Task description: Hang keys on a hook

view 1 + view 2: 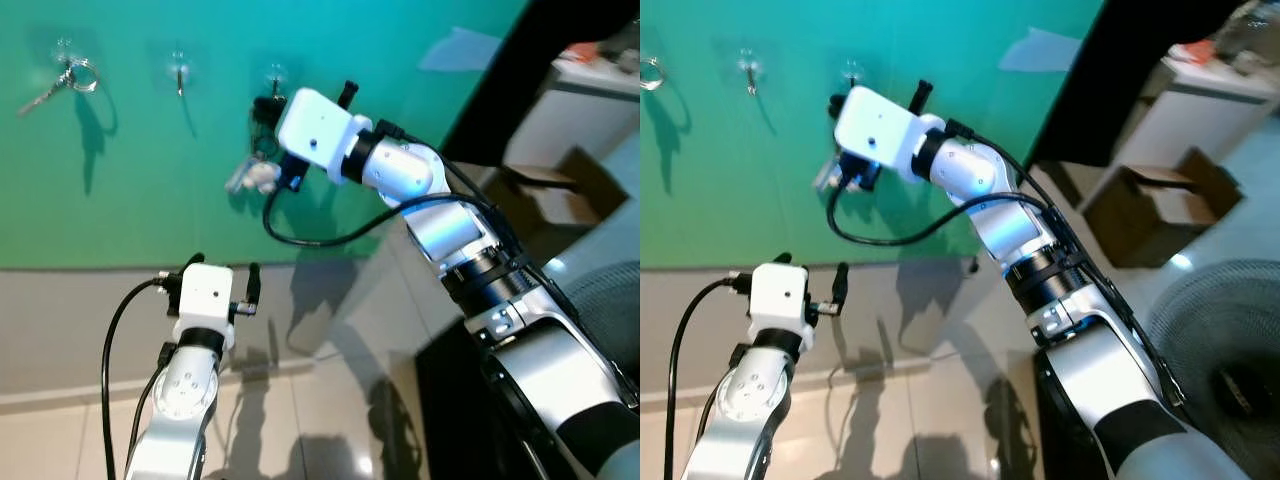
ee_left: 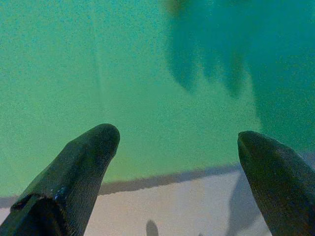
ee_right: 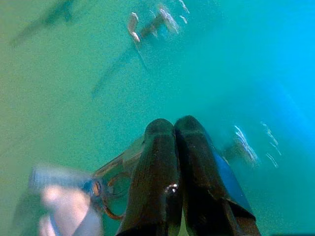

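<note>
My right gripper [image 3: 173, 129], jaws pinched shut on the keys [image 1: 252, 176], holds them against the green wall [image 1: 140, 180] just below the third hook [image 1: 274, 74]; I should lift the ring over its tip, while my left gripper [image 1: 222, 272] idles open.

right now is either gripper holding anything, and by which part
The right gripper is shut on the keys, by the ring end. The left gripper is open, holding nothing.

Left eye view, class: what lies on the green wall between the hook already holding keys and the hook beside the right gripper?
One bare hook, between the keyed hook and the right gripper's hook.
</note>
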Controlling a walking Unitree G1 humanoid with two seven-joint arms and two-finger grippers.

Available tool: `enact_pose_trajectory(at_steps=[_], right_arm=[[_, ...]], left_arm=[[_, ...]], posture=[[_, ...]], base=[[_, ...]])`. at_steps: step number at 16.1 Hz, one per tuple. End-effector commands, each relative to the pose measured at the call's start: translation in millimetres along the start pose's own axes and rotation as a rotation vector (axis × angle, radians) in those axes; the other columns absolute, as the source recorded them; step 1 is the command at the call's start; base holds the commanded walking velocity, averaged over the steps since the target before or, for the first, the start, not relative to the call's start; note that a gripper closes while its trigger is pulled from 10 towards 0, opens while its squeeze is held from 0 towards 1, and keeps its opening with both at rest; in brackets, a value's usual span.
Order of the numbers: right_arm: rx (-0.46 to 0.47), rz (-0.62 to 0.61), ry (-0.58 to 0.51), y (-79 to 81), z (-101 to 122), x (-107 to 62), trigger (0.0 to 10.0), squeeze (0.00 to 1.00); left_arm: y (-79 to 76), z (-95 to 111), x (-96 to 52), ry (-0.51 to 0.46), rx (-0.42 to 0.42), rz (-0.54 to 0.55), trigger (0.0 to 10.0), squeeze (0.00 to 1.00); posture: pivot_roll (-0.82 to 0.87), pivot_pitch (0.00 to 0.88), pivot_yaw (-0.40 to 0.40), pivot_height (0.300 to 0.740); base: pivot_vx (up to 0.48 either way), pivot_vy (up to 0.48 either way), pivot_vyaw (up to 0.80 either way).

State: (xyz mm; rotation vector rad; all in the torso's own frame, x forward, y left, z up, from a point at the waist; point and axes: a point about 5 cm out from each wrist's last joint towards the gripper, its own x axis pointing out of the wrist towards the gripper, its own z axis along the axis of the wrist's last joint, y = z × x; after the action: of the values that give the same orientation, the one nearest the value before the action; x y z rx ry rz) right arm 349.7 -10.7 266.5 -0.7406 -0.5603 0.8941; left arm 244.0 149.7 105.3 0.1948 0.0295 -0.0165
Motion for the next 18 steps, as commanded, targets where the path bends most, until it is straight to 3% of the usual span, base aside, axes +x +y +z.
enact_pose_trajectory(at_steps=[1,3,4,7,14,18], right_arm=[[-0.015,-0.053,0.038,-15.6,-4.8,-5.3,10.0,0.00],[-0.033,-0.064,0.019,-22.3,1.1,-4.7,10.0,0.00],[-0.034,-0.091,0.018,-24.8,2.3,-1.9,10.0,0.00],[-0.024,-0.152,0.013,-28.1,4.2,5.9,10.0,0.00],[-0.030,-0.143,0.023,-26.1,-1.3,3.5,10.0,0.00],[-0.080,-0.112,0.003,-33.6,5.5,8.9,10.0,0.00]], left_arm=[[-4.9,-6.5,0.1,0.032,-0.005,-0.012,10.0,0.00],[-4.3,-9.7,3.3,0.045,-0.008,-0.013,10.0,0.00],[1.8,-10.2,6.3,0.053,0.001,-0.025,10.0,0.00],[13.8,-8.0,10.7,0.049,0.054,-0.062,10.0,0.00],[10.7,-8.0,14.6,0.048,0.047,-0.059,10.0,0.00],[14.7,-12.9,13.0,0.062,0.045,-0.027,10.0,0.00]], posture=[[0.17,0.000,-0.195,0.740],[0.18,0.000,-0.169,0.740],[0.20,0.000,-0.119,0.740],[0.21,0.000,-0.070,0.740],[0.21,0.000,-0.097,0.740],[0.23,0.000,-0.137,0.740]], base=[[0.000,0.000,0.00],[0.000,0.000,0.00],[0.000,0.000,0.00],[0.000,0.000,0.00],[0.000,0.000,0.00],[0.000,0.000,0.00]])
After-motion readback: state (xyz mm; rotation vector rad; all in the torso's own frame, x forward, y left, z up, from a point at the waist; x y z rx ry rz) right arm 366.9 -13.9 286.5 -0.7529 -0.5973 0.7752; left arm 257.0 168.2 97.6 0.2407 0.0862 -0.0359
